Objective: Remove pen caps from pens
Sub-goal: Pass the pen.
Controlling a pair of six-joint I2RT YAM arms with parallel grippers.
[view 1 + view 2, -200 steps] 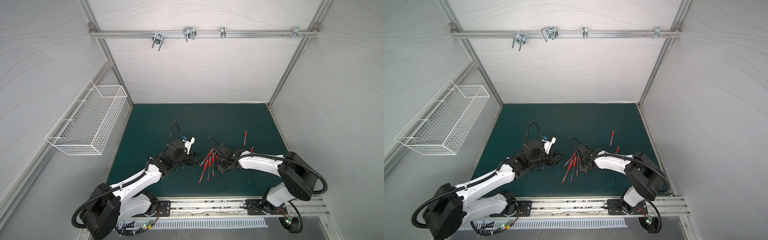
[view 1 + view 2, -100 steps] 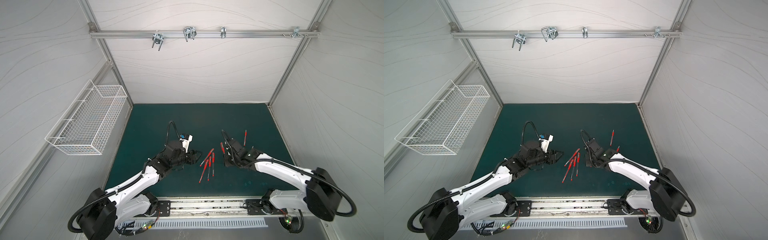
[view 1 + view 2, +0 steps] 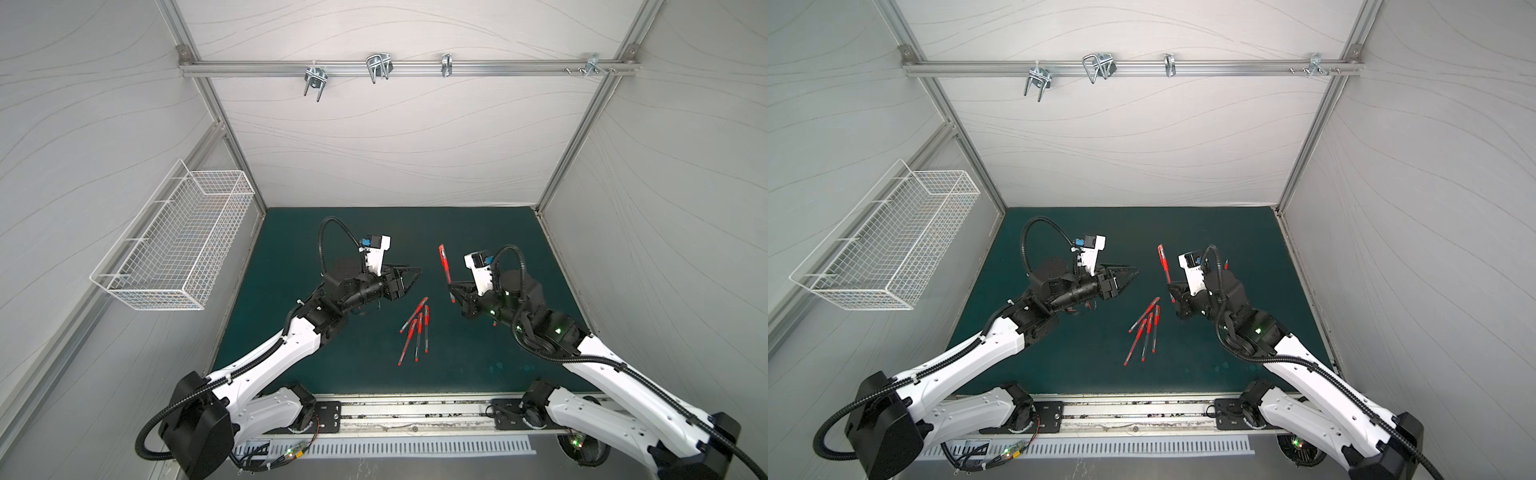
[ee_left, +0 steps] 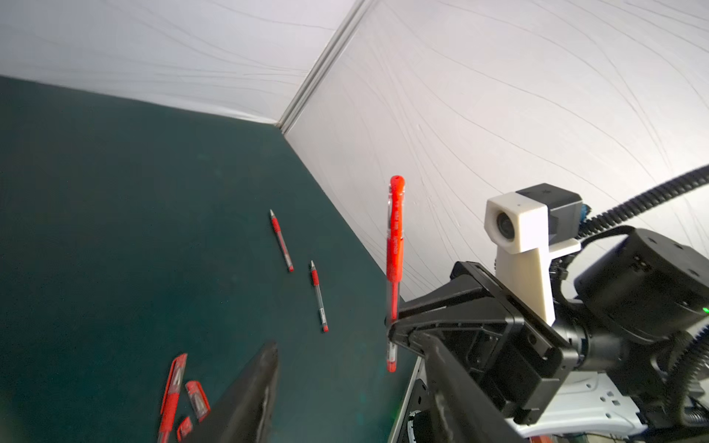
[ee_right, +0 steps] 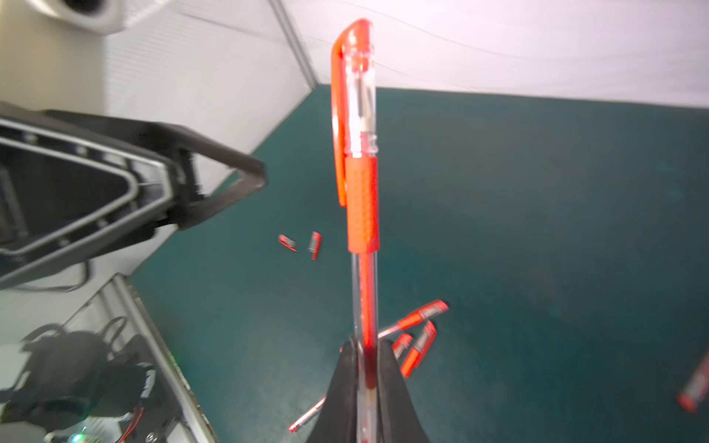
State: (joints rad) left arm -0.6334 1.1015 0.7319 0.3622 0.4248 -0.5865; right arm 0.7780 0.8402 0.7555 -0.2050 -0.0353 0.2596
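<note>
My right gripper is shut on the clear barrel of a pen and holds it upright above the green mat. Its red pen cap is still on the top end. Level with it and to its left, my left gripper is open with nothing between its fingers. Several capped pens lie bunched on the mat between the arms. Two uncapped pens lie near the right wall. Two loose pen caps lie on the mat on the left gripper's side.
A white wire basket hangs on the left wall. White walls close the mat at back and sides. A metal rail runs along the front edge by both arm bases.
My right gripper has lifted one pen out of the bunch and carried it up. My left gripper has opened wider and now points at the raised pen.
</note>
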